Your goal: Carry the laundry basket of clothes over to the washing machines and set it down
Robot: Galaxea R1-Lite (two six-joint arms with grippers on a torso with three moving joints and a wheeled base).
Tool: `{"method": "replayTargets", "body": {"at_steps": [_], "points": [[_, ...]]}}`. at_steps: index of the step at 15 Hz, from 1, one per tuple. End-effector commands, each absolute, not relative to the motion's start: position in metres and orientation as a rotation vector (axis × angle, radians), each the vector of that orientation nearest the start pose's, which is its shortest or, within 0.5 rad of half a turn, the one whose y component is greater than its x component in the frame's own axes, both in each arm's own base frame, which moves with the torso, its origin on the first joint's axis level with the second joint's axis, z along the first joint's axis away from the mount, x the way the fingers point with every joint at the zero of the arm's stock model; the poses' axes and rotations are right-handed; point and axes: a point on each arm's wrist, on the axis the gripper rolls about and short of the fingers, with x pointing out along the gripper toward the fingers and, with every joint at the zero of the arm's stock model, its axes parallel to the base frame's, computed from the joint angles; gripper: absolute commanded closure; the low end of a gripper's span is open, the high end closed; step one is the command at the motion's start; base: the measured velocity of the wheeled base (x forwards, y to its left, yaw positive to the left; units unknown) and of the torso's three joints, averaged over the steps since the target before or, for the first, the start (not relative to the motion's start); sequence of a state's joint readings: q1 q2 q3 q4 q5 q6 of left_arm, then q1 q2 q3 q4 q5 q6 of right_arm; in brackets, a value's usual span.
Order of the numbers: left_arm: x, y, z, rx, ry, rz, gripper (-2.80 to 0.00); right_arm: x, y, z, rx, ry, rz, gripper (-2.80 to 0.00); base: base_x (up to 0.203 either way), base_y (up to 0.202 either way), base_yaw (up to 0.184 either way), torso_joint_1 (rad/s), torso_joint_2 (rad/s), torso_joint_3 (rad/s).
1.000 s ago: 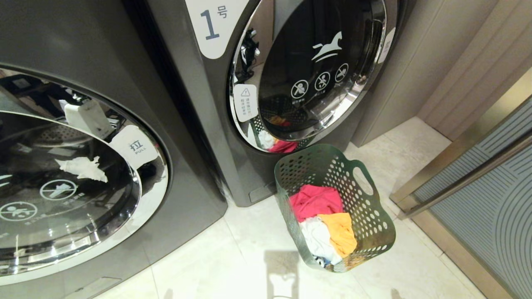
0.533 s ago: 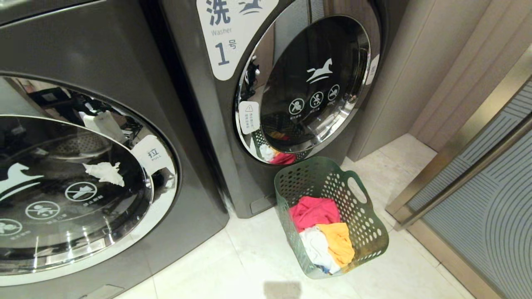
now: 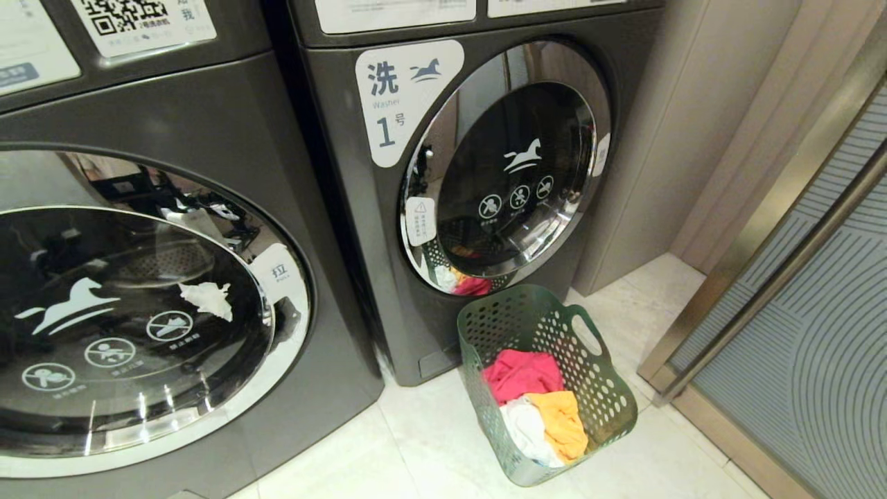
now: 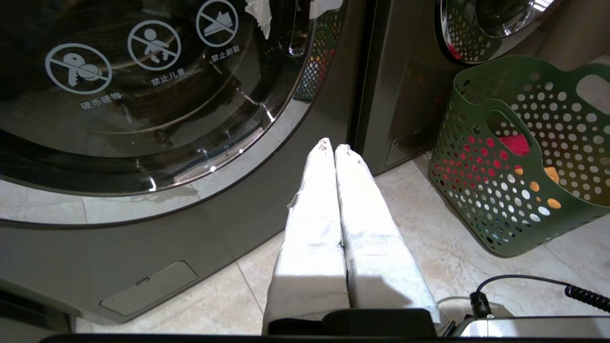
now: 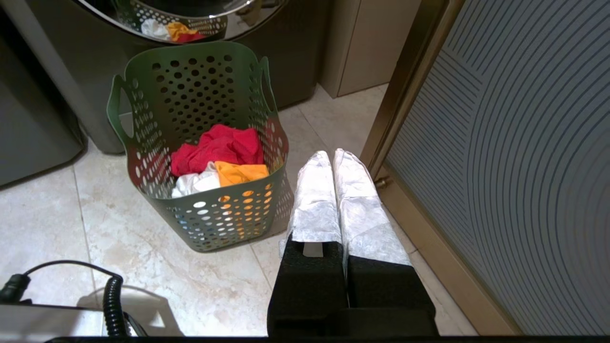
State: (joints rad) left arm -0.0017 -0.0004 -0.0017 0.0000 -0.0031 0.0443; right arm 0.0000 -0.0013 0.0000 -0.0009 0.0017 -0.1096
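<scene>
The dark green laundry basket point(image 3: 610, 395) point(image 4: 505, 200) point(image 5: 205, 76) stands on the pale tiled floor just in front of washing machine number 1 point(image 3: 346, 229). Inside lie the clothes: a pink-red piece point(image 3: 521, 373) point(image 5: 217, 147), a white one point(image 3: 523, 423) point(image 5: 193, 182) and a yellow-orange one point(image 3: 561, 423) point(image 5: 238, 172). A second washing machine point(image 3: 173, 125) point(image 4: 286, 205) fills the left. My left gripper point(image 4: 334, 146) hangs shut and empty to the basket's left. Shut and empty too, my right gripper point(image 5: 332, 153) hangs at the basket's right. Neither touches the basket, and neither arm shows in the head view.
A beige cabinet side point(image 3: 665, 152) stands right of washer 1. A bronze-framed patterned glass door point(image 3: 797, 326) point(image 5: 500, 143) closes the right side, close to my right gripper. Coiled black cables point(image 5: 112, 295) point(image 4: 586, 295) lie by my base.
The head view has tilted upward: both washers and the basket have slid down the picture, and the QR-code labels on top have come into sight. The basket itself has not moved.
</scene>
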Motion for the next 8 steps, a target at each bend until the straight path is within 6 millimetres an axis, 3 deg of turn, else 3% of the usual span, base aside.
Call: {"method": "replayTargets", "body": {"at_steps": [1, 8], "points": [[-0.0230, 0.0000, 0.0759, 0.044, -0.003, -0.005, 0.00, -0.0228, 0.0000, 0.0756, -0.110, -0.002, 0.001, 0.00, 0.000, 0.000, 0.000, 0.002, 0.01, 0.193], [-0.0230, 0.0000, 0.0759, 0.041, -0.003, -0.003, 0.00, -0.0228, 0.0000, 0.0755, -0.110, 0.000, 0.002, 0.00, 0.000, 0.000, 0.000, 0.002, 0.00, 0.203]]}}
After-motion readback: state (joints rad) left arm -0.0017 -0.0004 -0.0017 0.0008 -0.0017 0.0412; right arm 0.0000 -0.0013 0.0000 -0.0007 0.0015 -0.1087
